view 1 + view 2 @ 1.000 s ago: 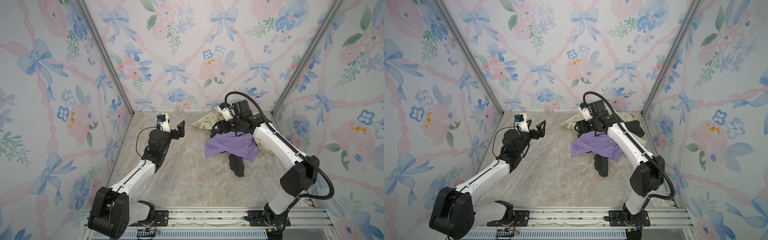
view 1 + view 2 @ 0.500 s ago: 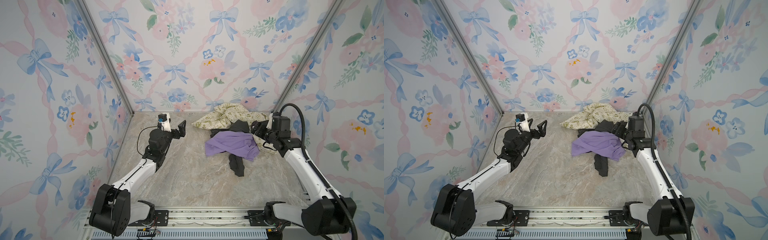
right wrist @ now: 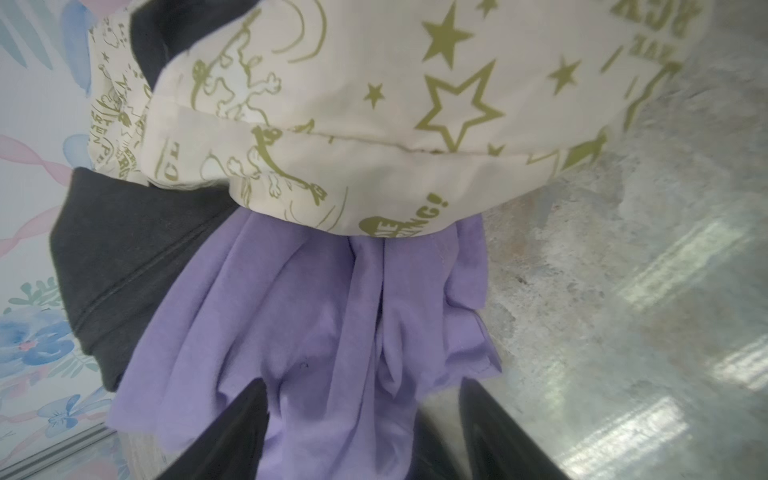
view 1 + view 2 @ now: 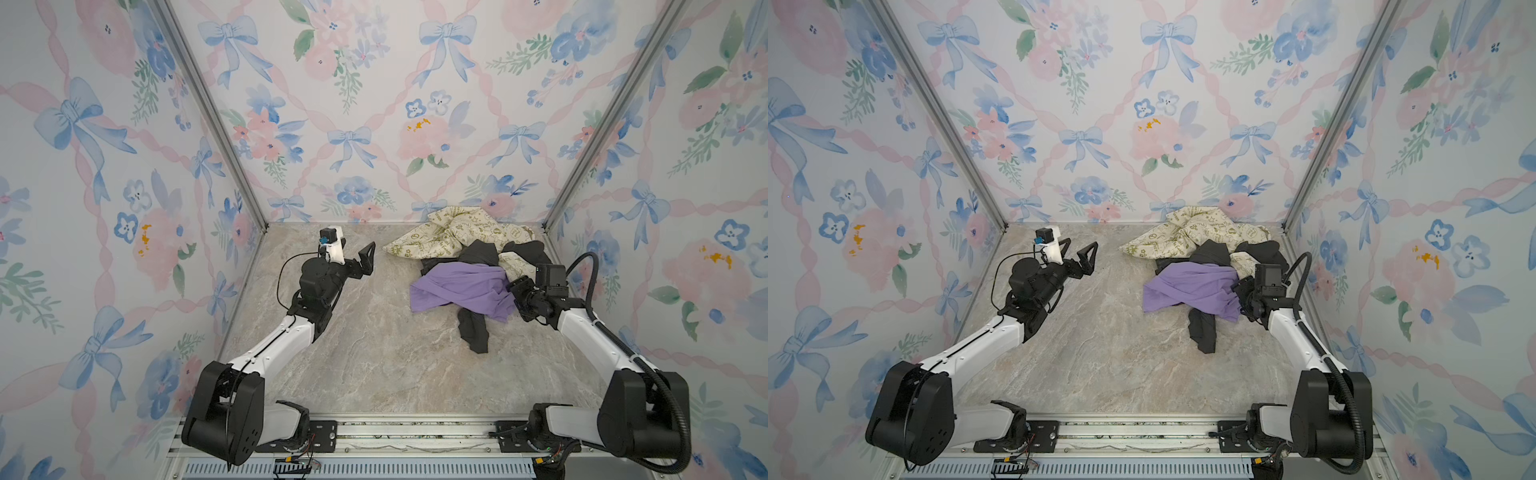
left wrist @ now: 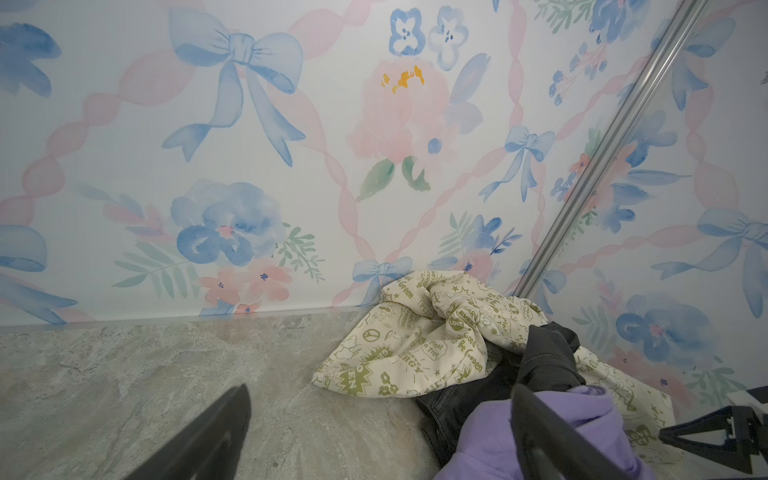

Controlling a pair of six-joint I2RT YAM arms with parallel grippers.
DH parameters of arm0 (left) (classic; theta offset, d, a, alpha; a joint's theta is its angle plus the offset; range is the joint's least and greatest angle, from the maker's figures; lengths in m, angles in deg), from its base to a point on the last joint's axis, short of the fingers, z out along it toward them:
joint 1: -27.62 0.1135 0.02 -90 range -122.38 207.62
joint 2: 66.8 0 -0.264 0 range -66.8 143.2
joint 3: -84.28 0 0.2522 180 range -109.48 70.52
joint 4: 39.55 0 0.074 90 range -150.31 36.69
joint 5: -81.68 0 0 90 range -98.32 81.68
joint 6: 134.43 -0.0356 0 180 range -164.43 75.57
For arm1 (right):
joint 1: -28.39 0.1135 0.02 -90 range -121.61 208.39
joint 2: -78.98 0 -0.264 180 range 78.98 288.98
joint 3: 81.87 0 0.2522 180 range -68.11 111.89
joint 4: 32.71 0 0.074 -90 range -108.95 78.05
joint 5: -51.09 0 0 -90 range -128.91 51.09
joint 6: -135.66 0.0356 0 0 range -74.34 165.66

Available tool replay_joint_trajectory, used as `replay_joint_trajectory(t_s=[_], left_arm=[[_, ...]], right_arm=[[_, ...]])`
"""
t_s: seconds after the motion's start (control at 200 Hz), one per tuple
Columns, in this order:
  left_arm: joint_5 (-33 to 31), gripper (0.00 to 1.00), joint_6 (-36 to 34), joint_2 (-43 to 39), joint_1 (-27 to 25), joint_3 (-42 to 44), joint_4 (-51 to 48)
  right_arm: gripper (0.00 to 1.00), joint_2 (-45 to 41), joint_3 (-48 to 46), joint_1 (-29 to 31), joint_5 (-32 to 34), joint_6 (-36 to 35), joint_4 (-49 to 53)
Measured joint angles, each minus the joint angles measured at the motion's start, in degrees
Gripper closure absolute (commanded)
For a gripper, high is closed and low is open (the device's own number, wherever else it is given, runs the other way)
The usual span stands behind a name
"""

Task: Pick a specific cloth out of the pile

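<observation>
1. The cloth (image 4: pixel 461 286), lavender-purple and crumpled, lies at the near edge of the pile (image 4: pixel 469 249). It is on the far right part of the table (image 4: pixel 365 374), near the back-right corner.
2. In the pile, the cream cloth (image 4: pixel 444 232) with olive-green print sits at the back against the back wall (image 4: pixel 374 166). The black garments (image 4: pixel 484 251) are in the middle, with the purple cloth partly over them.
3. A black piece (image 4: pixel 473 332) sticks out from under the purple cloth toward the front and lies flat on the table.
4. The right gripper (image 3: pixel 363 390) is low at the right edge of the purple cloth. In the right wrist view its fingers (image 3: pixel 237 432) stand apart with purple folds between them, and nothing is clamped.
5. That same view shows the hem of the cream cloth lying over part of the purple cloth, with a black garment beside both.
6. The left gripper (image 4: pixel 1081 249) is held above the table, left of the pile and well apart from it. Its fingers are spread wide with nothing between them, and they point toward the back wall and the pile.
</observation>
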Motion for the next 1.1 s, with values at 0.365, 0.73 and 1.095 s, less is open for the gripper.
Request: replay_joint_trajectory(t_s=[0.365, 0.73, 1.095], left_arm=[[-0.22, 0.02, 0.68, -1.18, 0.00, 0.61, 0.63], [-0.90, 0.02, 2.16, -1.25, -0.02, 0.81, 1.18], [-1.05, 0.02, 4.07, -1.18, -0.44, 0.81, 2.58]], right_arm=[[0.90, 6.91, -0.42, 0.00, -5.31, 9.38, -10.60], [1.00, 4.68, 0.52, 0.00, -3.41, 11.74, -10.64], [1.00, -0.81, 10.36, 0.00, 0.79, 6.95, -10.14]])
